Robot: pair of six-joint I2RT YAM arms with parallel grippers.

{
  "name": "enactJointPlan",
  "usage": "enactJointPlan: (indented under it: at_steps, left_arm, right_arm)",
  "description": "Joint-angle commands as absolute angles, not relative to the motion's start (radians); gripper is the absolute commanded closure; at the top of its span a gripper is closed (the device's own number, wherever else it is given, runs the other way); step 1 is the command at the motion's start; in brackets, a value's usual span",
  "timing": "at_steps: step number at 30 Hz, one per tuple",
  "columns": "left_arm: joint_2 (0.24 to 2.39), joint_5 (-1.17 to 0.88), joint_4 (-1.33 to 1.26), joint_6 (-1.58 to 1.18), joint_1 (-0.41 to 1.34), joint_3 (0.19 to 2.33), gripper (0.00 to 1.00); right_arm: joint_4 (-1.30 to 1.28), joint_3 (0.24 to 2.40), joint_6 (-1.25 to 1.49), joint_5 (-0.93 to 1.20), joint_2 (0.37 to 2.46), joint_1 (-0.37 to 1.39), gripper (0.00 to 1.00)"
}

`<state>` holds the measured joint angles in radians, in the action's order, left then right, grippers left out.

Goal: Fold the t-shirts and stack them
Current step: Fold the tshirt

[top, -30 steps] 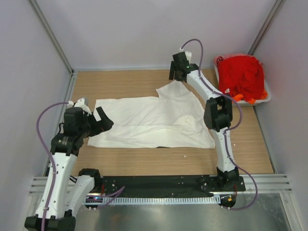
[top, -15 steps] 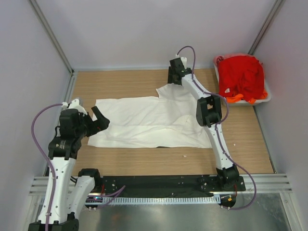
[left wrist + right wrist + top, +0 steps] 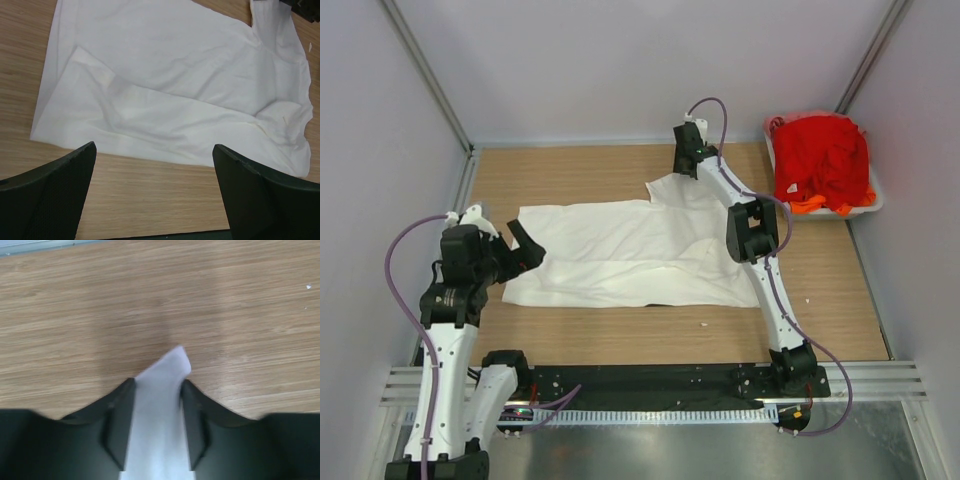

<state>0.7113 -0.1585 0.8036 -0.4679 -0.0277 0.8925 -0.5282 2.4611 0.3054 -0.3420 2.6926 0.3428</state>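
Pale walls [image 3: 620,70] close in my wooden table [image 3: 570,175] on three sides. The open wood I have is a band along the far edge to the left of the right arm's wrist, a strip between the cloth's near edge and the black base rail [image 3: 650,380], and a patch on the right before the pale tub [image 3: 873,205] in the far right corner. The left arm rises from its near-left base and bends at the elbow. Its wrist tips toward the middle, so the left gripper [image 3: 527,245] hangs at the left end of the white t-shirt [image 3: 630,255]. Its fingers are spread wide and hold nothing, and in the wrist view they frame the near left part of the shirt from above. The right arm is stretched far out from its near-right base, crossing over the shirt's right end to the far side. There the right gripper [image 3: 157,415] is closing on a tongue of white cloth, whose tip pokes past the fingers over bare wood. The white shirt lies lengthwise across the middle of the table. It is mostly flat, with an overlapped layer along its near half, rumples at the right end, and its far right sleeve drawn up toward the back. The red t-shirts [image 3: 820,160] sit heaped in the tub, with a bit of orange at the heap's near edge.
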Motion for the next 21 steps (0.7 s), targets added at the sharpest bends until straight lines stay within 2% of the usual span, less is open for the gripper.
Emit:
enactJointPlan:
  at_steps: [1, 2, 3, 6, 10, 14, 17, 21]
  left_arm:
    - [0.709, -0.19, 0.765, -0.453, -0.043, 0.902, 0.0]
    - [0.71, -0.192, 0.764, -0.454, -0.041, 0.902, 0.0]
    - [0.709, -0.187, 0.762, -0.453, -0.043, 0.9, 0.0]
    - [0.713, -0.18, 0.764, -0.454, -0.041, 0.9, 0.0]
    - [0.765, -0.106, 0.755, -0.483, -0.041, 0.891, 0.0]
    - [0.926, -0.078, 0.724, -0.56, -0.04, 0.925, 0.0]
    - [1.078, -0.008, 0.66, -0.587, -0.037, 1.018, 0.0]
    - [1.352, 0.08, 0.655, -0.609, -0.041, 1.252, 0.0]
  right_arm:
    - [-0.525, 2.462, 0.313, -0.31, 2.701, 0.341, 0.59]
    - [-0.508, 2.438, 0.314, -0.305, 2.694, 0.341, 0.66]
    - [-0.503, 2.427, 0.313, -0.304, 2.689, 0.339, 0.77]
    - [-0.495, 2.408, 0.295, -0.307, 2.665, 0.339, 0.98]
    - [-0.483, 2.346, 0.279, -0.33, 2.57, 0.337, 0.99]
    - [-0.44, 2.171, 0.282, -0.383, 2.406, 0.336, 0.99]
    - [-0.401, 2.042, 0.287, -0.388, 2.277, 0.333, 0.99]
    - [-0.368, 1.921, 0.294, -0.35, 2.165, 0.333, 0.99]
